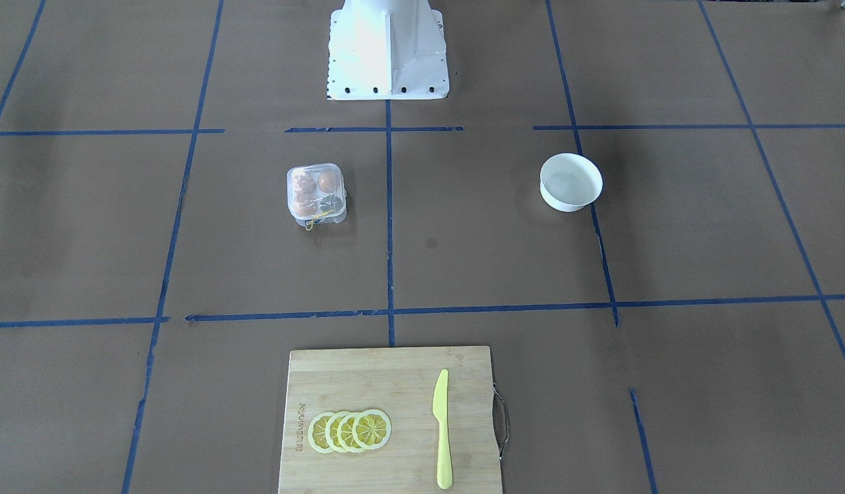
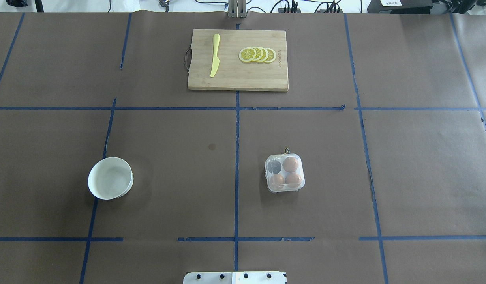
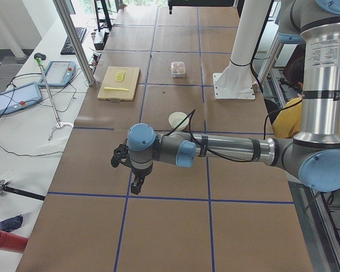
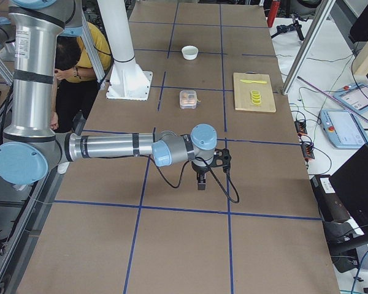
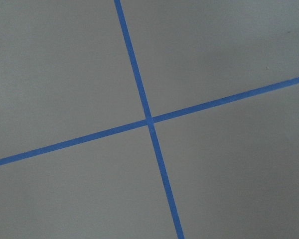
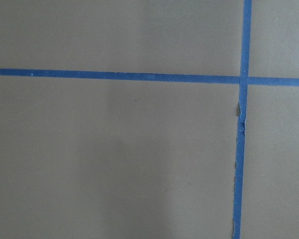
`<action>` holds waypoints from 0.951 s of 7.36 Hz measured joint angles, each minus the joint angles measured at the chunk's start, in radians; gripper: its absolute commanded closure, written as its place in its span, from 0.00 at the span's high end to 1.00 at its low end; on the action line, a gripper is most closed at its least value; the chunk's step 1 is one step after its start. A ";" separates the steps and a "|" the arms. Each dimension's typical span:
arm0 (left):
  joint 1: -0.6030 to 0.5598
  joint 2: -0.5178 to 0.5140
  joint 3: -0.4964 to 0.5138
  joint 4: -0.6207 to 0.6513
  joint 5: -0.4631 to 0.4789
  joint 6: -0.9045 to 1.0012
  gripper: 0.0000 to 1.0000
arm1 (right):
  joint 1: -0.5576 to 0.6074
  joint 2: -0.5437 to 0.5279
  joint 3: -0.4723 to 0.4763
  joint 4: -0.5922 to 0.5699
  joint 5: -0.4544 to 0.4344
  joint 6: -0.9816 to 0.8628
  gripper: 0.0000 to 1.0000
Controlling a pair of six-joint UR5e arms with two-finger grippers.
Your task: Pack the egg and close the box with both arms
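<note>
The clear box (image 2: 284, 189) stands right of the table's centre line, but left of it in the front view (image 1: 333, 206). Its lid looks shut over the cells. Three tan-brown eggs (image 2: 291, 164) lie inside; one cell (image 2: 273, 167) is dark and empty. A bit of yellow string (image 1: 317, 220) hangs off it. Both arms are out of the overhead and front views. The left gripper (image 3: 137, 184) hangs over bare table far from the box, seen only from the left side. The right gripper (image 4: 200, 182) shows from the right side and at the top edge of the left view. I cannot tell if either is open or shut. Both wrist views show only paper and blue tape.
A white bowl (image 2: 110, 183) stands on the robot's left half and looks empty. A wooden cutting board (image 2: 237, 81) at the far edge carries a yellow knife (image 2: 215, 55) and lemon slices (image 2: 257, 54). The white base pedestal (image 1: 388, 48) is at the near edge.
</note>
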 measured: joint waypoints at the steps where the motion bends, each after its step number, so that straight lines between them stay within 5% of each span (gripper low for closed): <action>1: 0.000 0.010 -0.026 0.000 0.000 0.000 1.00 | 0.023 0.017 -0.001 -0.035 0.001 -0.012 1.00; 7: -0.003 0.067 -0.132 -0.001 -0.003 0.010 1.00 | 0.057 0.043 -0.006 -0.111 0.009 -0.085 1.00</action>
